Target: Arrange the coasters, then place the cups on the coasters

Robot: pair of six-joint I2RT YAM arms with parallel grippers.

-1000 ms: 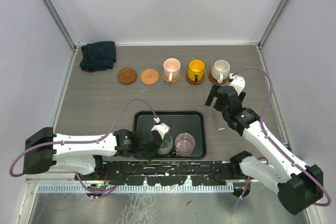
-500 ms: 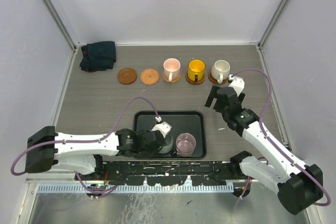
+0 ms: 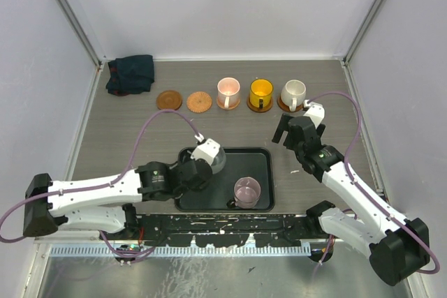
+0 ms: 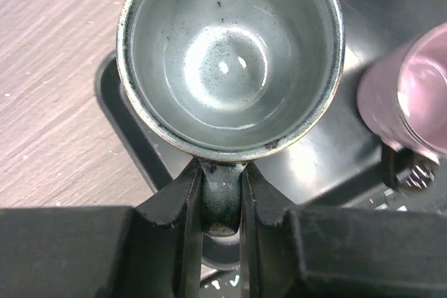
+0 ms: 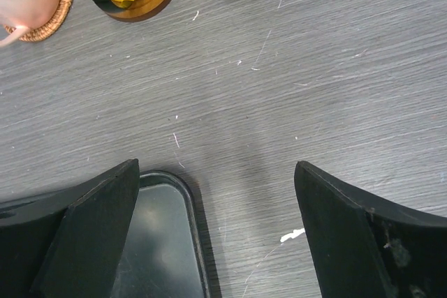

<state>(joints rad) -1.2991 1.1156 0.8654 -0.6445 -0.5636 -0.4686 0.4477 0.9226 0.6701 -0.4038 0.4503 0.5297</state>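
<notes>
Left pincer (image 4: 222,204) clamps the grey-teal glazed mug (image 4: 227,54) by its handle!
The mug sits just ahead of that pincer, above a corner of the black rectangular tray (image 4: 129,134); right pincer (image 5: 216,179) gapes wide, holding nothing.

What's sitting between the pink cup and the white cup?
The yellow cup, standing on its own coaster. The top view shows it.

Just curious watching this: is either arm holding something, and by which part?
The left gripper pinches the grey-teal mug by its handle; the right gripper is open, holding nothing.
</notes>
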